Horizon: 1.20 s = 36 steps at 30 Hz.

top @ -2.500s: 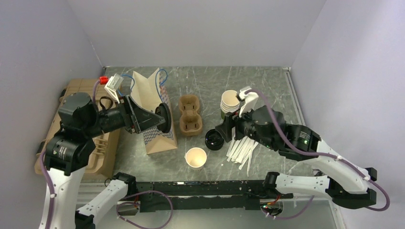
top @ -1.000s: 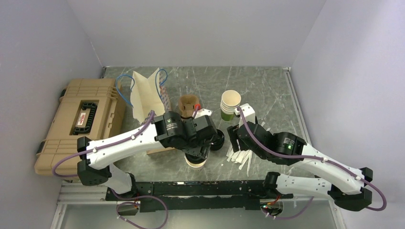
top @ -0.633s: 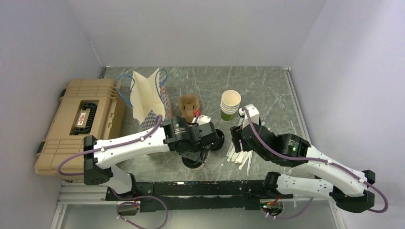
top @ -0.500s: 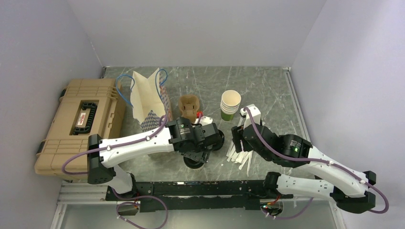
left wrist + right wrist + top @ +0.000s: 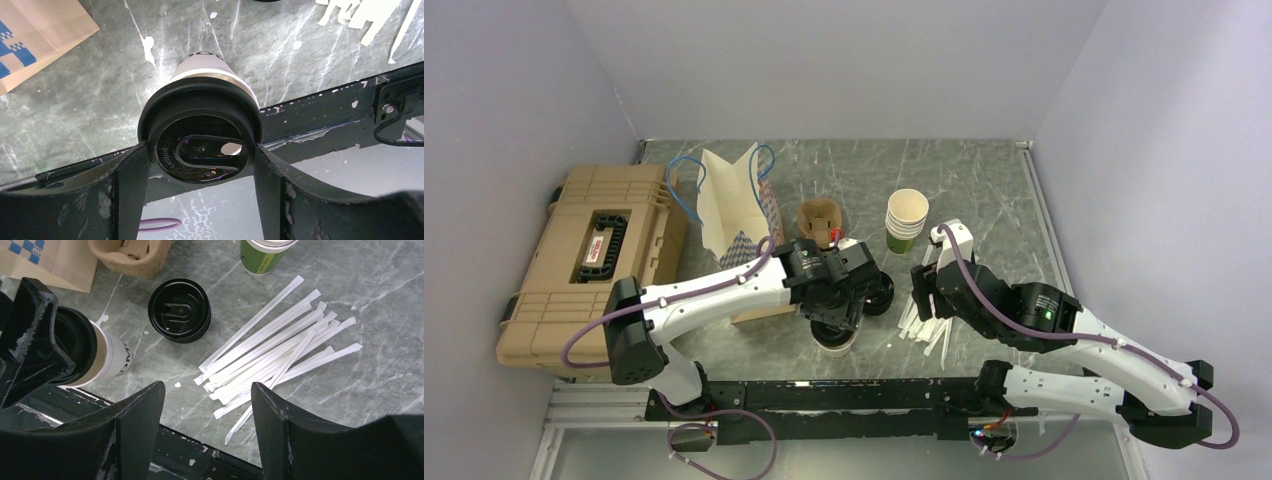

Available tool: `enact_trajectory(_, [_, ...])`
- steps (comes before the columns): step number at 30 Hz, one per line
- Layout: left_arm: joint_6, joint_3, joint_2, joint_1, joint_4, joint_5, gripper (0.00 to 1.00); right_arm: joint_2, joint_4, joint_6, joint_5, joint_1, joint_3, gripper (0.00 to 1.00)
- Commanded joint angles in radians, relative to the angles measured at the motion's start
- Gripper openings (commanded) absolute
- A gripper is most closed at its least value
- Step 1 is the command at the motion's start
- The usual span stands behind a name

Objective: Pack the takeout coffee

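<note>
The left gripper (image 5: pixel 200 156) is clenched on a black lid just over the open takeout coffee (image 5: pixel 200 112). The right gripper (image 5: pixel 205 395) hangs released, with the straws (image 5: pixel 280 340) ahead of it.

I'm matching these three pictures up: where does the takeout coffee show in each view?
Top external: takeout coffee low centre, mostly under the left arm.
Left wrist: takeout coffee dead centre, behind the lid between the left end effector's fingers.
Right wrist: takeout coffee at the left edge, lid partly hidden.
Shared landmark: the white straws.

coffee cup (image 5: pixel 200 130) before lids (image 5: pixel 179 310), straws (image 5: pixel 272 352) right
</note>
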Motion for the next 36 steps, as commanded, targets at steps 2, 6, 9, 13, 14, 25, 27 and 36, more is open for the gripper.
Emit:
enact_trajectory(2, [0.022,-0.048,-0.035,0.019,0.068,0.053,0.34,0.0,0.0,0.007,0.002,-0.003,0.018,0.68])
enact_trajectory(6, [0.017,-0.089,-0.052,0.03,0.098,0.067,0.34,0.005,-0.001,0.007,-0.001,-0.003,0.019,0.68])
enact_trajectory(9, [0.014,-0.103,-0.052,0.03,0.107,0.069,0.34,0.006,-0.001,0.01,-0.003,-0.003,0.018,0.68])
enact_trajectory(13, [0.016,-0.108,-0.05,0.03,0.116,0.072,0.34,0.003,-0.004,0.012,-0.003,-0.002,0.019,0.68])
enact_trajectory(14, [0.016,-0.107,-0.051,0.03,0.117,0.07,0.34,0.002,-0.003,0.013,-0.004,-0.002,0.019,0.68])
enact_trajectory(25, [0.019,-0.1,-0.05,0.031,0.125,0.076,0.33,0.003,-0.001,0.015,-0.011,-0.003,0.017,0.68])
enact_trajectory(27, [0.019,-0.103,-0.047,0.03,0.129,0.081,0.33,0.001,0.002,0.013,-0.009,-0.003,0.016,0.68])
enact_trajectory(36, [0.015,-0.113,-0.034,0.03,0.126,0.092,0.33,0.003,0.007,0.016,-0.018,-0.003,0.008,0.68])
